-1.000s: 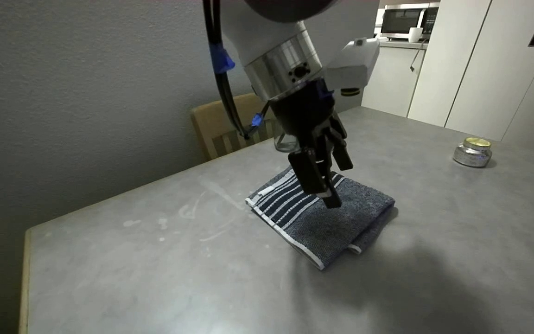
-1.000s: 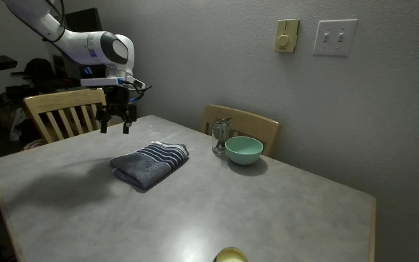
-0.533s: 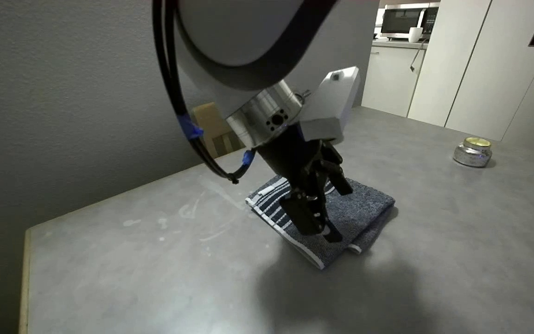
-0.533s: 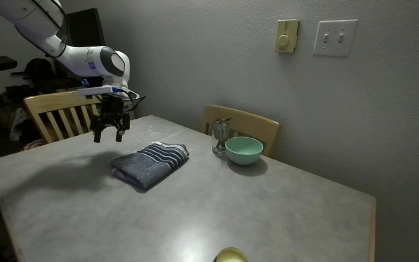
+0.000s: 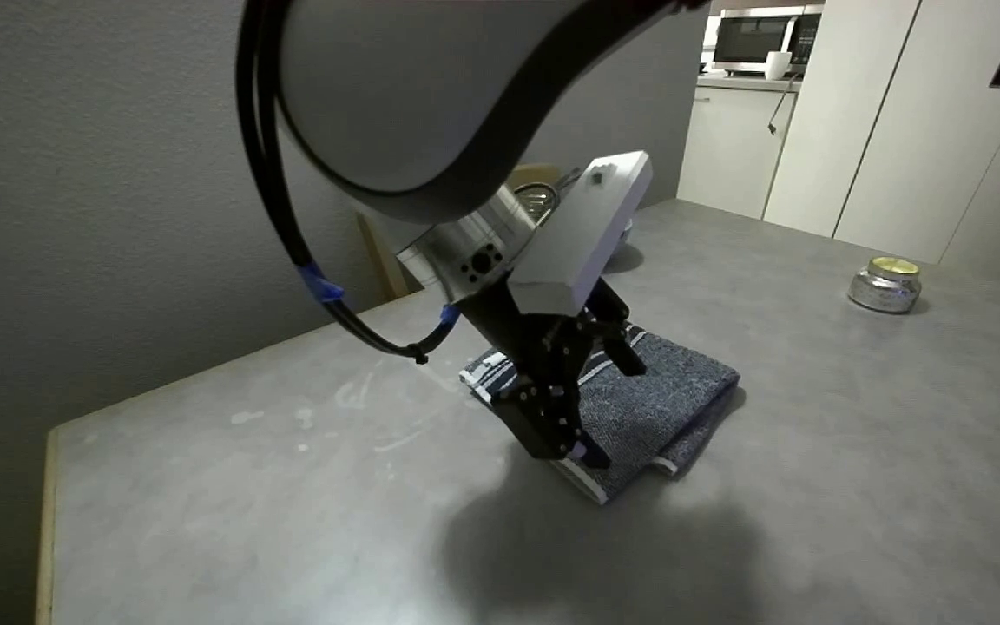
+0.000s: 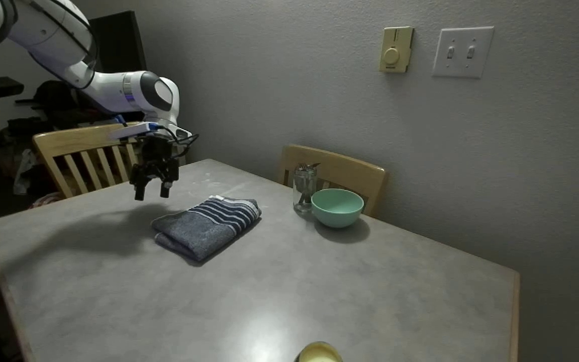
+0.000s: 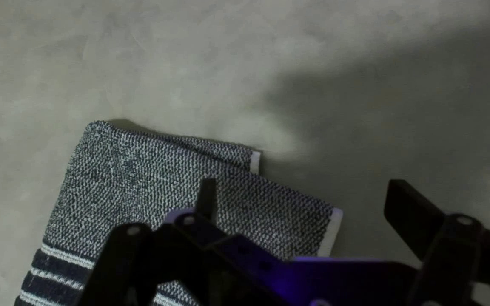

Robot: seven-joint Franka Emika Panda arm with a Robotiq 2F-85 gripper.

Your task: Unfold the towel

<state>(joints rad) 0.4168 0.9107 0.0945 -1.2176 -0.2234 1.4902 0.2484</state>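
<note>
Spread fingers [image 7: 413, 216] hovering lower, near the folded towel [image 6: 201, 232]

Compared with a second ago, the arm [image 6: 113, 93] is reaching lower in both exterior views, bringing the fingers closer to the surface [image 6: 370, 291]. The fingers are standing wide apart from each other. In the wrist view, one is showing against the towel's grey part and the other against the surface, past a white hem [image 7: 332, 231]. The towel is lying on the surface just where it was, folded in layers. In an exterior view, the arm and fingers are now covering more of its white stripes [image 5: 493, 373] than before.

Farther along, a green bowl [image 6: 337, 208] is standing just beside a glass jar [image 6: 304, 188] with utensils inside, both well apart from the towel. A wooden chair [image 6: 352, 173] is standing behind these two, and a second chair [image 6: 76, 141] is showing partly behind the arm. A silver jar [image 5: 884, 288] with a yellow top is resting on the surface, well away from the towel.
</note>
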